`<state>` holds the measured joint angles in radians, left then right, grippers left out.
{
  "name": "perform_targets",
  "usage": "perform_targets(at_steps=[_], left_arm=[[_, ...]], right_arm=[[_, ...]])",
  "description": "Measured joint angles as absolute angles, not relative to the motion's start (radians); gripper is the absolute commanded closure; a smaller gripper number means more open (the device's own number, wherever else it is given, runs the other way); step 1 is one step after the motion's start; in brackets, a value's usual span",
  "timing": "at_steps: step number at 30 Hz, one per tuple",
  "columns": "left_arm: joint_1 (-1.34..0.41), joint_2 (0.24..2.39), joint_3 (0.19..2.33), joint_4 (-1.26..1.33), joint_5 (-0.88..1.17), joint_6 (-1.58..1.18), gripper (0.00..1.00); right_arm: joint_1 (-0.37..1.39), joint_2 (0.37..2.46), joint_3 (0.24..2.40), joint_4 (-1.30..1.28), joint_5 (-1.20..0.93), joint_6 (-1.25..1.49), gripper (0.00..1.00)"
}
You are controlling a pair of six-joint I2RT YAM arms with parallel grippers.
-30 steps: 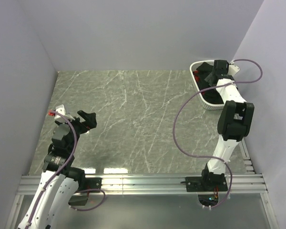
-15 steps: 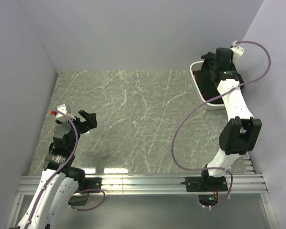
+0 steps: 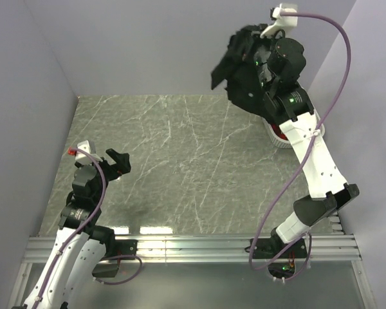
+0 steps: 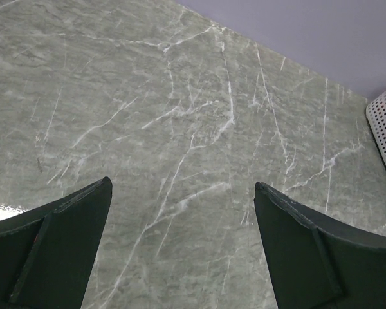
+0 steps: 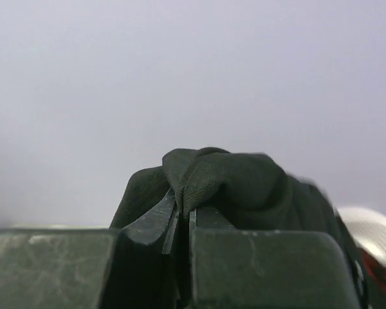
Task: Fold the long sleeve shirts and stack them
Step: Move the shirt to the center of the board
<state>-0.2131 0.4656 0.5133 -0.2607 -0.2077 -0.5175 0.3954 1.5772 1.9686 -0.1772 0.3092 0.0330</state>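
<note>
The right fingers (image 5: 183,222) are closed tight on a bunched fold of the black shirt (image 5: 235,180), which bulges just past their tips. From above, these fingers are high in the air and the shirt hangs in a dark clump below them, over the white basket (image 3: 280,138). Whether its lower end touches the basket I cannot tell. The left fingers (image 3: 109,162) stand wide open, with marbled tabletop (image 4: 180,96) showing between them and the basket well off to their right.
</note>
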Motion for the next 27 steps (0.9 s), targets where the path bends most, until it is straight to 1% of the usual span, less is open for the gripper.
perform_targets(at_steps=[4, 8, 12, 16, 17, 18, 20, 21, 23, 24, 27], left_arm=[[-0.213, 0.455, 0.513, -0.268, -0.214, -0.518, 0.01], [-0.213, 0.445, 0.515, -0.275, -0.228, -0.518, 0.01], [-0.213, 0.44, 0.516, -0.277, -0.237, -0.519, 0.01], [-0.213, 0.434, 0.517, -0.284, -0.252, -0.521, 0.01], [-0.213, 0.432, 0.518, -0.287, -0.255, -0.521, 0.01], [-0.213, 0.43, 0.519, -0.29, -0.26, -0.521, 0.01], [-0.213, 0.429, 0.519, -0.294, -0.261, -0.521, 0.01], [-0.213, 0.429, 0.519, -0.297, -0.26, -0.521, 0.01], [-0.213, 0.429, 0.519, -0.298, -0.26, -0.521, 0.01], [-0.213, 0.429, 0.519, -0.298, -0.26, -0.522, 0.01], [-0.213, 0.429, 0.519, -0.298, -0.26, -0.524, 0.01]], right_arm=[[0.482, 1.611, 2.104, -0.138, 0.178, -0.025, 1.0], [0.559, 1.638, 2.157, -0.076, 0.067, -0.072, 1.0], [0.608, 1.708, 2.244, -0.047, -0.027, -0.1, 1.0], [0.634, 1.727, 2.225, -0.035, -0.08, -0.105, 0.99], [0.638, 1.714, 2.185, -0.018, -0.084, -0.101, 0.96], [0.64, 1.696, 2.134, -0.004, -0.081, -0.094, 0.89], [0.646, 1.643, 1.984, 0.044, -0.056, -0.063, 0.79], [0.648, 1.607, 1.89, 0.056, -0.027, -0.039, 0.68], [0.643, 1.537, 1.694, 0.078, 0.044, 0.025, 0.58], [0.636, 1.51, 1.613, 0.068, 0.084, 0.057, 0.5], [0.567, 1.464, 1.429, -0.027, 0.212, 0.221, 0.43]])
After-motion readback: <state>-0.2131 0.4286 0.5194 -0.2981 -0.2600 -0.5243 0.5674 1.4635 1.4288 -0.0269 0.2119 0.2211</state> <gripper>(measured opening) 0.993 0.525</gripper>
